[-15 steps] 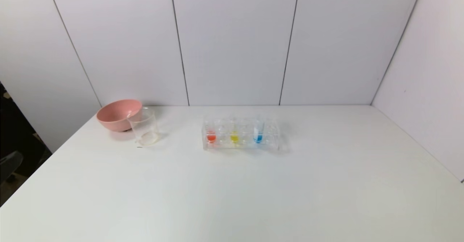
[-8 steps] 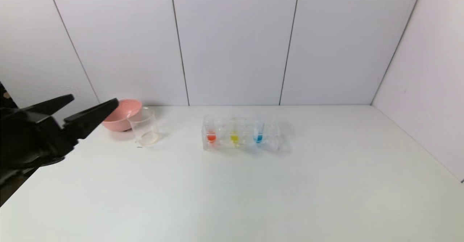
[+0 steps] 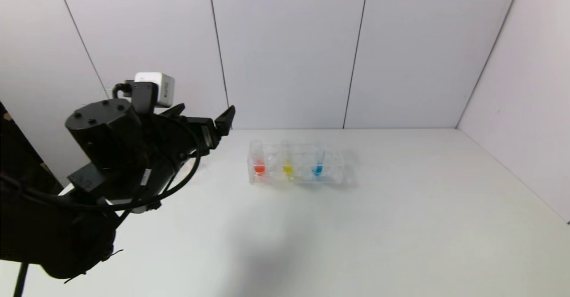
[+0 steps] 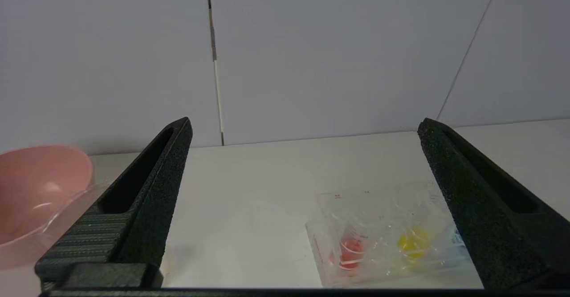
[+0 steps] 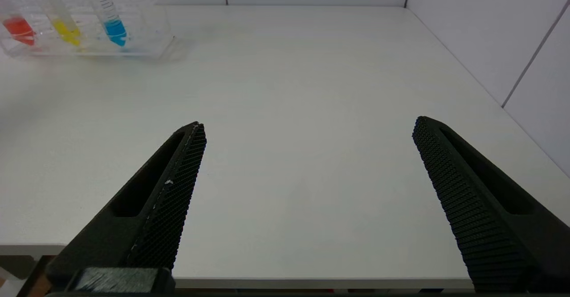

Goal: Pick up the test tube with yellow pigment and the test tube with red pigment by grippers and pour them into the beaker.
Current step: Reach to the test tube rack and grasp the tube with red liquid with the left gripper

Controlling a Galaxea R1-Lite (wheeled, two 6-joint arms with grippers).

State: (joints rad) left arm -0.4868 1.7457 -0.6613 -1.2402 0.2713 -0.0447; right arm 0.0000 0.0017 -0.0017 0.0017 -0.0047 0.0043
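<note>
Left gripper (image 3: 202,121): raised over the left part of the table (image 3: 401,225), fingers spread wide, nothing held, aimed toward the rack (image 3: 296,165).
Right gripper (image 5: 307,132): off the head view, low at the near right edge, fingers wide, empty.
Test tube with red pigment (image 3: 258,163): upright in the rack's left end, nearest the left gripper.
Test tube with yellow pigment (image 3: 287,164): upright, just right of the red; blue tube (image 3: 317,163) further right.
Beaker (image 4: 73,203): far left beside the pink bowl (image 4: 38,185), hidden behind the arm in the head view.
Risk, wrong grab: tubes close together; wide fingers likely to straddle two or nudge a neighbour.
Risk, rack: light and clear; an off-centre approach could push or tip it.
Risk, pour: bowl touching or nearly touching the beaker; a loose aim could spill there.
</note>
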